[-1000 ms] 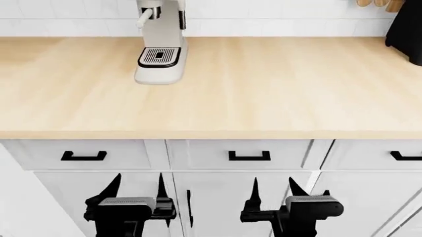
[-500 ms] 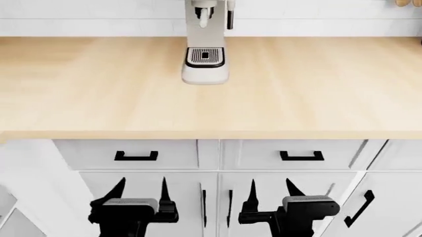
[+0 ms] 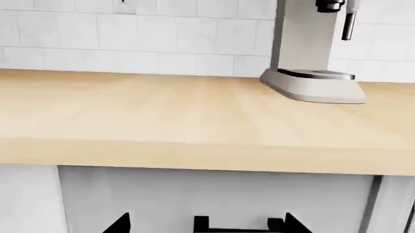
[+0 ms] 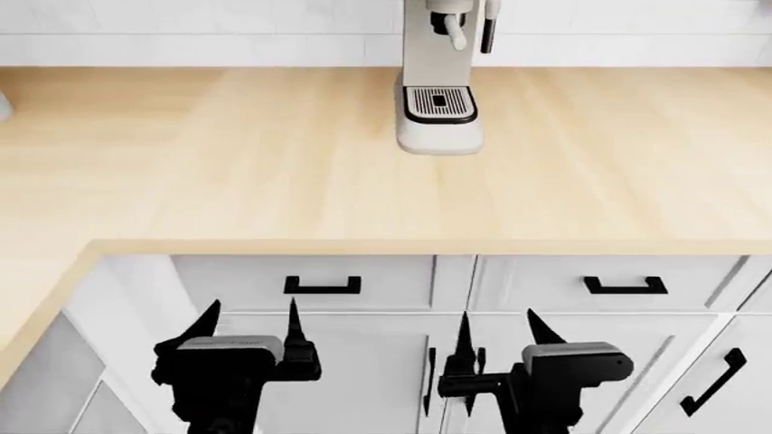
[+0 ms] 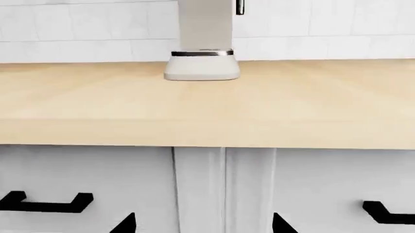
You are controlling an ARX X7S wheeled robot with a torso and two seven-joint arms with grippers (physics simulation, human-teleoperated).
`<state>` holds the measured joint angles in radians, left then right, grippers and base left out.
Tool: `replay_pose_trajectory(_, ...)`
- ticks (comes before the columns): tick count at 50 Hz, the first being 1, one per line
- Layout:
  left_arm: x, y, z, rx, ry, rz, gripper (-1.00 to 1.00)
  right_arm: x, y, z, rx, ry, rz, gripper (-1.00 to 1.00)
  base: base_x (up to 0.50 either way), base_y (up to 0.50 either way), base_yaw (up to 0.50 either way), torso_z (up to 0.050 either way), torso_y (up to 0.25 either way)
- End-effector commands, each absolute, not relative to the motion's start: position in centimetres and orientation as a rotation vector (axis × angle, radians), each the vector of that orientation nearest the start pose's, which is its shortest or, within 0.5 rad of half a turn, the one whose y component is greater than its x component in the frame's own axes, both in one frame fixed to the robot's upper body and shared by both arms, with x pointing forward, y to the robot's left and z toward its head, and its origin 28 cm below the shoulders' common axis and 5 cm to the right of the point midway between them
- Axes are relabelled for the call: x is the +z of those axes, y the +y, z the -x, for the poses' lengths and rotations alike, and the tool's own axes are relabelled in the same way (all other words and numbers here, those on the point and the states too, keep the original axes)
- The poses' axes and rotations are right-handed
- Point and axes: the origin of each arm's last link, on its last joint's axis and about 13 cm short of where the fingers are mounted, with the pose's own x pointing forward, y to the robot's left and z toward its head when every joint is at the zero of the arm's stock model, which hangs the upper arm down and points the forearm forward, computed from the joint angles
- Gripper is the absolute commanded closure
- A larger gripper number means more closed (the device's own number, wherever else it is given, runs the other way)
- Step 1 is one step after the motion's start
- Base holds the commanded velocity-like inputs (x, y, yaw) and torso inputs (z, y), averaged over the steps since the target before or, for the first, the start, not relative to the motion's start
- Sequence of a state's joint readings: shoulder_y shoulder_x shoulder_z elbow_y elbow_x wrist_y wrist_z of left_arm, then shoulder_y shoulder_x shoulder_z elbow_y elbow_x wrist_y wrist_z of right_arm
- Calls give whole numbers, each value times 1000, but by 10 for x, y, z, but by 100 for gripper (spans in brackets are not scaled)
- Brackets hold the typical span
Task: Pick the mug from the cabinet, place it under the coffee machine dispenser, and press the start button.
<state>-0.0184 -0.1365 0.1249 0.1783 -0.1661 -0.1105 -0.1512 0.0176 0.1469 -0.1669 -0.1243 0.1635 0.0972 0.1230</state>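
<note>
The cream coffee machine (image 4: pixel 439 81) stands at the back of the wooden counter, its black slotted drip tray (image 4: pixel 439 101) bare. The dispenser's cream handle (image 4: pixel 455 32) shows at the top edge. The machine also shows in the left wrist view (image 3: pixel 311 53) and the right wrist view (image 5: pixel 202 43). The green mug is out of view. My left gripper (image 4: pixel 251 324) and right gripper (image 4: pixel 497 331) are both open and empty, held low in front of the white drawer fronts below the counter edge.
The wooden counter (image 4: pixel 241 163) turns a corner at the left (image 4: pixel 36 307). White drawers with black handles (image 4: pixel 322 287) (image 4: pixel 625 287) sit under it, with cabinet doors and vertical handles (image 4: pixel 711 382) below. White tile wall behind.
The view has shifted left: the coffee machine moved from left of centre to right of centre in the head view, and the counter's left corner came into sight. Grippers moved up slightly.
</note>
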Motion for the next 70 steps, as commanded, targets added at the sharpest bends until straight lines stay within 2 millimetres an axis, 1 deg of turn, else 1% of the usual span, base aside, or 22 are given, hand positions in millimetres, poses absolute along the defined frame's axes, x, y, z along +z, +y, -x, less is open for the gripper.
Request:
replay_pose_trajectory(1,216,221,-278,113,-361,48,-100,230,-113,-207,55,-541,84,-100,0,0,0,0,0)
replay_pose_trajectory(2,235,225,-305,153,-337,9,-100,262,-114,-192,89,-663,76,-100,0,0,0,0,16)
replay_pose_trajectory(3,262,226,-329,181,-397,-58,-100,276,-120,-212,88,-534,81,-100,0,0,0,0,0)
replay_pose_trajectory(4,296,224,-348,211,-507,-123,-100,287,-124,-233,99,-359,153,-100,0,0,0,0,0)
replay_pose_trajectory(5,333,220,-362,221,-620,-170,-100,301,-131,-254,77,-194,275,-100,0,0,0,0,0)
replay_pose_trajectory(6,373,213,-370,236,-764,-205,-100,324,-132,-274,79,-154,360,-100,0,0,0,0,0)
replay_pose_trajectory(7,416,203,-371,256,-925,-228,-100,359,-127,-291,108,-256,384,-100,0,0,0,0,0)
replay_pose_trajectory(8,459,195,-365,274,-1086,-223,-100,400,-123,-300,119,-367,376,-100,0,0,0,0,0)
replay_pose_trajectory(9,468,203,-374,351,-1019,-245,-100,442,-122,-302,119,-475,359,-100,0,0,0,0,0)
replay_pose_trajectory(10,437,215,-399,414,-837,-281,-100,486,-127,-295,82,-568,322,-100,0,0,0,0,0)
replay_pose_trajectory(11,404,227,-417,470,-660,-314,-100,529,-142,-280,17,-628,267,-100,0,0,0,0,0)
replay_pose_trajectory(12,369,240,-430,510,-488,-352,-100,564,-153,-260,-26,-668,221,-100,0,0,0,0,0)
replay_pose_trajectory(13,334,252,-436,545,-325,-385,-100,595,-161,-237,-50,-696,183,-100,0,0,0,0,0)
replay_pose_trajectory(14,331,253,-437,550,-313,-391,-100,609,-168,-229,-63,-667,152,-100,0,0,0,0,0)
replay_pose_trajectory(15,329,254,-437,554,-298,-389,-100,601,-172,-246,-65,-571,125,-100,0,0,0,0,0)
replay_pose_trajectory(17,326,256,-437,560,-284,-394,-100,600,-172,-249,-64,-562,120,-100,0,0,0,0,0)
replay_pose_trajectory(24,324,259,-436,558,-263,-386,-100,597,-173,-252,-57,-542,65,-100,0,0,0,0,0)
replay_pose_trajectory(34,323,261,-436,554,-257,-389,-100,591,-169,-261,-20,-466,78,-100,10,0,0,0,0)
replay_pose_trajectory(44,323,262,-436,555,-253,-384,-100,588,-171,-265,-24,-438,69,-100,500,0,0,0,0)
replay_pose_trajectory(62,327,263,-435,559,-257,-382,-100,587,-173,-266,-29,-429,67,-100,500,0,0,0,0)
replay_pose_trajectory(70,326,264,-435,564,-258,-383,-100,585,-174,-270,-45,-415,80,-100,3,139,0,0,3)
